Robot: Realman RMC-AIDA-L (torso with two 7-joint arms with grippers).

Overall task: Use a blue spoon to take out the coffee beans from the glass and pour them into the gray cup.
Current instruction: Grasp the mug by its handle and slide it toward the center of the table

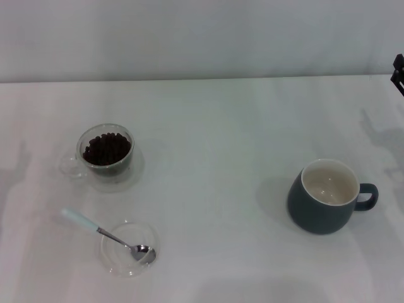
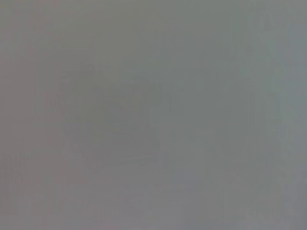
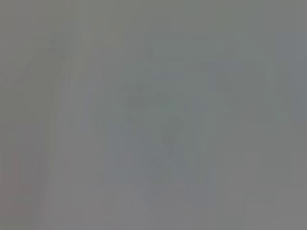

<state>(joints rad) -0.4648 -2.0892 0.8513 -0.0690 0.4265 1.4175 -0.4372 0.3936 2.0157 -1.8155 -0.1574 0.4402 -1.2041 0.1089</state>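
Note:
The glass (image 1: 106, 154) stands at the left of the table, its clear handle pointing left, holding a heap of dark coffee beans (image 1: 107, 149). In front of it the blue spoon (image 1: 104, 232) lies with its metal bowl resting in a flat clear dish (image 1: 118, 260) and its pale handle pointing back-left. The gray cup (image 1: 322, 199) stands upright at the right, cream inside, with no beans in it, handle to the right. A black piece of my right gripper (image 1: 398, 71) shows at the far right edge, well away from everything. My left gripper is out of view. Both wrist views show only a blank grey surface.
The white table (image 1: 208, 139) stretches wide between the glass and the cup. A pale wall rises behind its back edge.

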